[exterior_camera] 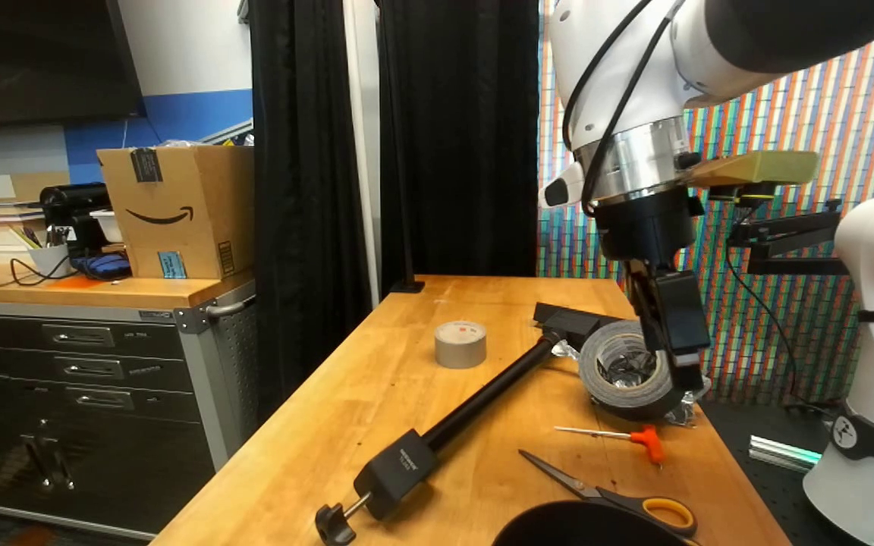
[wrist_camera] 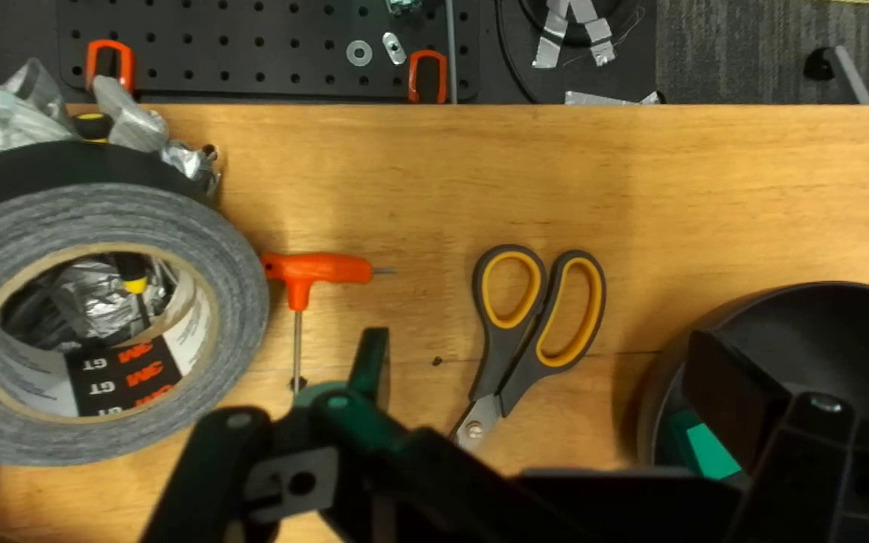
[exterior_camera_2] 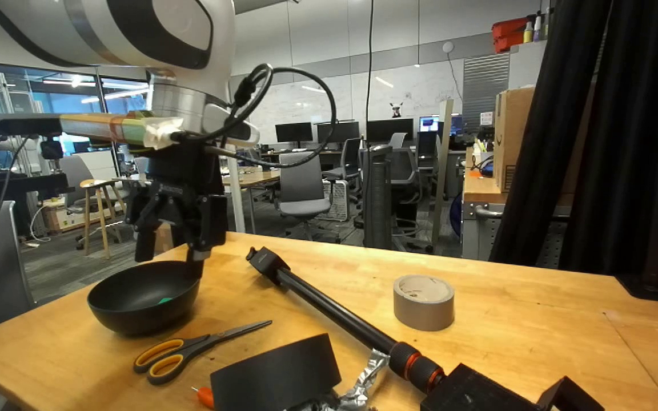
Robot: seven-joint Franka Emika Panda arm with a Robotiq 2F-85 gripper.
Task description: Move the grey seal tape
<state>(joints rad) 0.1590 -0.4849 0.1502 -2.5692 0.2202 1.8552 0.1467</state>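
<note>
The grey seal tape is a small squat grey roll standing flat on the wooden table, seen in an exterior view and in an exterior view. It is out of the wrist view. My gripper hangs above the table near the black bowl, well apart from the tape, with the long black bar between them. In the wrist view the gripper has its fingers wide apart with nothing held between them. In an exterior view the gripper overlaps the large black-and-grey roll.
The large tape roll lies among crumpled foil. An orange-handled hex key, scissors and the black bowl holding a green piece are on the table. A long black bar lies across the table.
</note>
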